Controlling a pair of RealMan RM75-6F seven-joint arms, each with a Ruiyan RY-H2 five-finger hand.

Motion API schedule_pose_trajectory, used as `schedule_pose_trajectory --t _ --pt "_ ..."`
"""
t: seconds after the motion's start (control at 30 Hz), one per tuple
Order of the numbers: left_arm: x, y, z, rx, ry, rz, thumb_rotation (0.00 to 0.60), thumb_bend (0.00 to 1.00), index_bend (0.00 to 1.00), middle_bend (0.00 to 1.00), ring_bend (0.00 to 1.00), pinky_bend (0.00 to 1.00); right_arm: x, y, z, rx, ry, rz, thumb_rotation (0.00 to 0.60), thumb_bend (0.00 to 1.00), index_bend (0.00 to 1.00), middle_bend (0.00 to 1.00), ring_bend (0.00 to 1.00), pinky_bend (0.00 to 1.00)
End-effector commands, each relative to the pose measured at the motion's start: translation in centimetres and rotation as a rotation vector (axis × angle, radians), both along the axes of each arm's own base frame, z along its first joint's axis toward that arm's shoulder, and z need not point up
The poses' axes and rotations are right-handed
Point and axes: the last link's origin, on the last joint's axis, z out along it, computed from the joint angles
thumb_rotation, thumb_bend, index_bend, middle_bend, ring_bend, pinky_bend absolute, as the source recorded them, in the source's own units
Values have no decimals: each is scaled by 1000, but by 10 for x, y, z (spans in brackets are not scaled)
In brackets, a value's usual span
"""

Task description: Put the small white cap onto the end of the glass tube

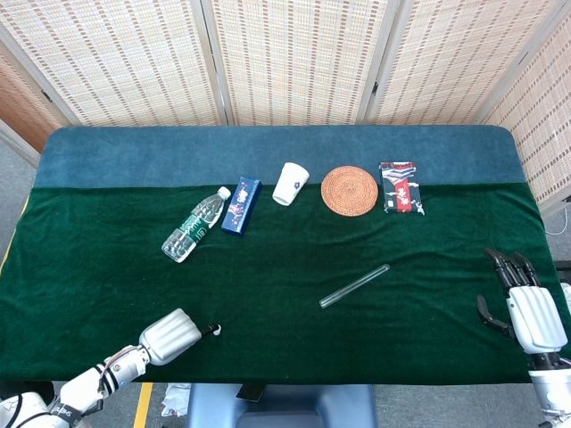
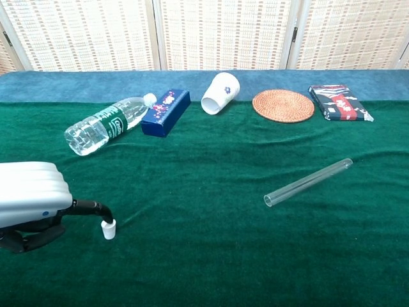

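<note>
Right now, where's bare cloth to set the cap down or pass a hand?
Free: the green cloth between small white cap and glass tube, and between tube and right hand. Crowded: the back row, water bottle through woven coaster.

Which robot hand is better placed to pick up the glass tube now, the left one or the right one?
Probably the right robot hand: it is open, holds nothing, and sits on the glass tube side of the table. The left robot hand is far from the tube, with a fingertip touching the small white cap.
</note>
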Motion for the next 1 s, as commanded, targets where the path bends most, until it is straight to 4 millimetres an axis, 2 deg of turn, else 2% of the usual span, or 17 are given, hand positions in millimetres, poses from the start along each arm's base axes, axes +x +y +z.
schedule_pose_trajectory --t 0.03,0.27,0.47,0.53,0.6,0.7,0.77,0.87,1.0 --pt "-1 -1 1 -1 3 1 600 740 229 989 857 797 0 0 0 0 0 0 600 550 45 144 133 45" --pt "0 0 4 10 -1 2 600 740 212 990 856 797 0 2 0 -2 -4 4 600 550 45 145 133 45" --pt "7 1 12 33 -41 -6 600 738 158 989 847 797 -1 3 1 -5 -6 4 600 550 45 145 133 46" --pt "11 2 13 47 -79 -12 600 690 143 990 838 797 0 3 1 -4 -8 4 600 550 45 145 133 46" --pt "14 5 13 66 -122 -21 600 562 145 990 833 797 0 3 0 -2 -8 6 600 550 45 145 133 46" --pt "17 9 9 80 -163 -37 600 428 215 989 833 797 0 3 1 -4 -8 8 600 550 45 145 134 45" --pt "18 10 5 74 -180 -41 600 385 289 990 836 796 -1 3 1 -4 -9 8 600 550 45 145 134 45" --pt "17 12 -4 63 -177 -46 600 374 367 990 842 797 -1 4 1 -3 -9 6 600 550 45 146 134 46" --pt "17 14 -15 55 -155 -48 600 378 384 989 845 797 -2 4 1 -5 -9 3 600 550 45 147 134 46"
